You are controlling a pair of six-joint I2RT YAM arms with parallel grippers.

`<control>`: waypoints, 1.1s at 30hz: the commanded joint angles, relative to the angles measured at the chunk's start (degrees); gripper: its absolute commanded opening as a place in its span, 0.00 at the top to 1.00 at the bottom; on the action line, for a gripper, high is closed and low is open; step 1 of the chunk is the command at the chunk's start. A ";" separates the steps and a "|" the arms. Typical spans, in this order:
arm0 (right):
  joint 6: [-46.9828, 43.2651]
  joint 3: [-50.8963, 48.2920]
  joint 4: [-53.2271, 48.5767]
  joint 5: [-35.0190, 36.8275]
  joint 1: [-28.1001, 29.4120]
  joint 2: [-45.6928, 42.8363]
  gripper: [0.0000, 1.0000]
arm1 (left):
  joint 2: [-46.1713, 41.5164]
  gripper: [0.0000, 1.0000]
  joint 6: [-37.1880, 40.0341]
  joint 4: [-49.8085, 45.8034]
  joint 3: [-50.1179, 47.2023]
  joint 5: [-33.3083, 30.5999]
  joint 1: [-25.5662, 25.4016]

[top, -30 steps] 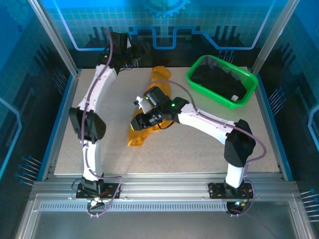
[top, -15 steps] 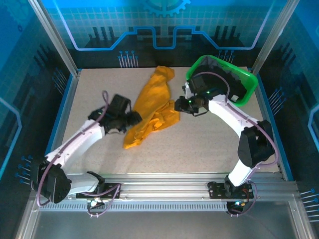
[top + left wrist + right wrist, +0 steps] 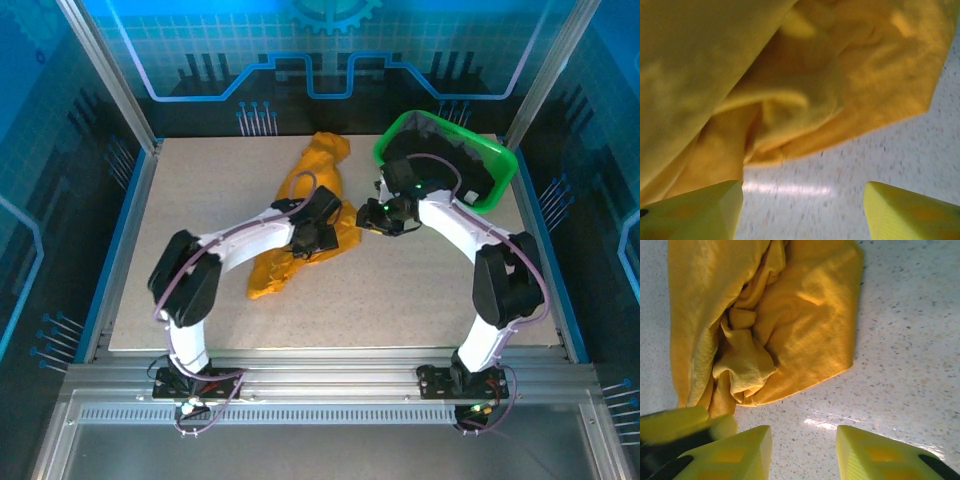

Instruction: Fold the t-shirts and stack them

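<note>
Orange-yellow fabric t-shirt lies crumpled at the centre of the top view, left of the green plastic mesh basket holding black shirts. Within the last half second the left gripper has swung across to the shirt's right edge, near the right gripper. Both are released and empty, so folding has probably not begun

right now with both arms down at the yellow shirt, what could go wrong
1. The orange-yellow t-shirt lies bunched in overlapping folds; the open left jaws or right jaws, low at its edge, could pinch several layers and drag it.
2. In the top view both arms crowd the same corner of the shirt and might collide.
3. The right arm passes close by the green basket and may nudge it.
</note>
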 commanded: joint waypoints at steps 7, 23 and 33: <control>0.36 -5.05 -1.14 -2.76 -4.33 -7.63 0.59 | 11.16 0.53 11.71 -6.97 9.37 -12.69 -1.76; 0.15 -1.58 -1.28 -3.15 -4.83 -6.83 0.60 | -4.61 1.00 19.49 -6.39 21.54 -15.02 10.70; 1.52 -0.11 -0.27 -1.38 -4.91 -8.32 0.60 | 7.31 1.00 26.01 -2.14 62.99 7.06 20.96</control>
